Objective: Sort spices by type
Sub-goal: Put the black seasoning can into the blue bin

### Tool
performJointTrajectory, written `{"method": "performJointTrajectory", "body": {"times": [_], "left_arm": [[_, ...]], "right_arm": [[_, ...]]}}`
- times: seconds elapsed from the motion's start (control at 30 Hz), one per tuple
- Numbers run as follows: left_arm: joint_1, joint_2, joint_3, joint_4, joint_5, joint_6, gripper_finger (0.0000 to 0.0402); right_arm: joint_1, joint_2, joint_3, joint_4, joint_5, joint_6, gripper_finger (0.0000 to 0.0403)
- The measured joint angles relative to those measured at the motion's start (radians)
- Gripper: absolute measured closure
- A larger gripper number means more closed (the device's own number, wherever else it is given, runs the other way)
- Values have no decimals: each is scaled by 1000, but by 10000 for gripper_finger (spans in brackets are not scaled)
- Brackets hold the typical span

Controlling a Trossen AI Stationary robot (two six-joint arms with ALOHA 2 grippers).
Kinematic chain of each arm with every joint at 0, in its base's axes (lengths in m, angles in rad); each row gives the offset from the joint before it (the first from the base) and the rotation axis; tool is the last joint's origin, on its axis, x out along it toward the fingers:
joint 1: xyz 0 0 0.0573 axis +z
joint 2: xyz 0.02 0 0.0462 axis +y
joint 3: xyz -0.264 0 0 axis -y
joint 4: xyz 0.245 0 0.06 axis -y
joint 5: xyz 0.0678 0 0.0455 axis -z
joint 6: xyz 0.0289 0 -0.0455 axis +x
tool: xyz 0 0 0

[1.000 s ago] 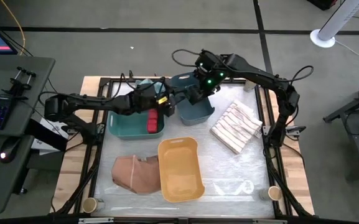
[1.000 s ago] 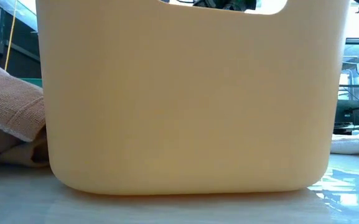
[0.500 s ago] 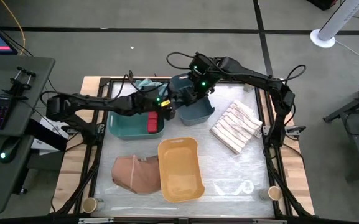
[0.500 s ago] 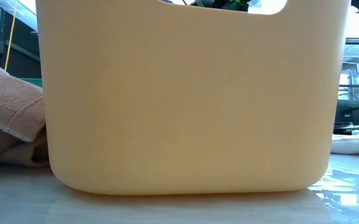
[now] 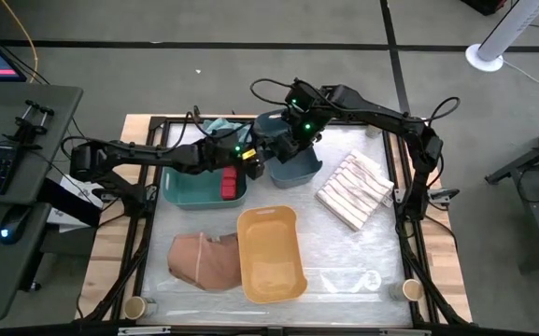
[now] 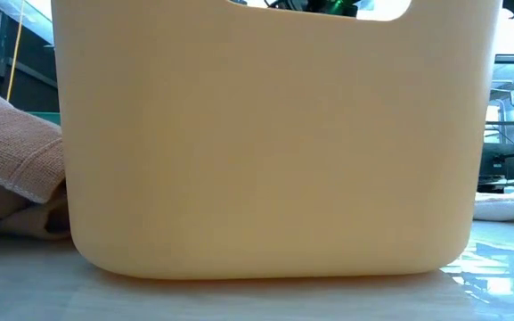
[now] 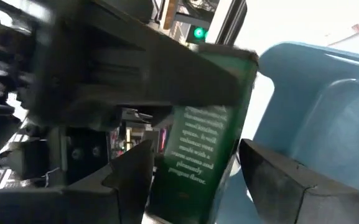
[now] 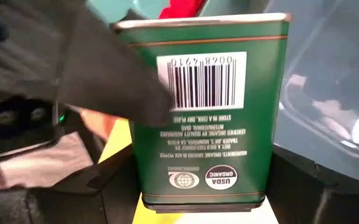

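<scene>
A dark green boxy spice tin (image 8: 207,118) is held up between both grippers, over the gap between the green bin (image 5: 180,191) and the blue bin (image 5: 299,170). My left gripper (image 5: 253,163) reaches in from the left and my right gripper (image 5: 275,147) from the right; both are shut on the tin. In the left wrist view the tin (image 7: 198,155) stands between my left fingers. A red spice box (image 5: 229,184) lies in the green bin. Small tan round jars (image 5: 134,306) (image 5: 411,290) stand at the table's near corners. My left gripper pinches the tin's lower part (image 7: 185,186) between its two fingers (image 7: 132,171), coming level from the table's left. The tin is lifted clear. My right arm's finger covers the tin's other end in this view. My right gripper pinches the tin by the end nearest its wrist (image 8: 204,193), one finger (image 8: 120,171) on each narrow side, coming from the table's right. The barcode face (image 8: 204,81) looks at the camera, print upside down. My left finger overlaps the tin's far part.
A yellow bin (image 5: 271,254) stands near the middle and fills the low view (image 6: 257,134). A tan cloth (image 5: 204,259) lies to its left, a striped cloth (image 5: 355,189) at the right, a teal cloth (image 5: 218,124) behind the green bin.
My right gripper has moved slightly toward the table's left. My left gripper has hardly moved. It has kept still over the last half second.
</scene>
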State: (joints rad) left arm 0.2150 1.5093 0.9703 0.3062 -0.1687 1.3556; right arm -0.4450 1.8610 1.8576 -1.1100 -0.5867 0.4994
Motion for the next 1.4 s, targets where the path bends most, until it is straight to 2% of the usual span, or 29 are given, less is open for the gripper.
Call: {"method": "performJointTrajectory", "body": {"times": [0.27, 0.37, 0.57, 0.77, 1.0, 1.4], "left_arm": [[1, -1, 1, -19, 9, -11, 194], [3, -1, 1, -24, 12, -10, 225], [5, -1, 1, -34, 13, -23, 315], [6, -1, 2, -42, 14, -33, 317], [21, -2, 6, -38, -12, -67, 317], [22, 0, -1, 64, -46, -56, 317]], "right_arm": [[1, 0, 0, 19, -26, -20, 124], [0, 0, 0, 23, -34, -33, 124], [1, 0, 0, 22, -25, -36, 123], [-33, 0, 11, -20, -46, -59, 123], [-87, 2, 83, -65, -61, -91, 122], [-97, 2, 126, -49, -7, -92, 123]]}}
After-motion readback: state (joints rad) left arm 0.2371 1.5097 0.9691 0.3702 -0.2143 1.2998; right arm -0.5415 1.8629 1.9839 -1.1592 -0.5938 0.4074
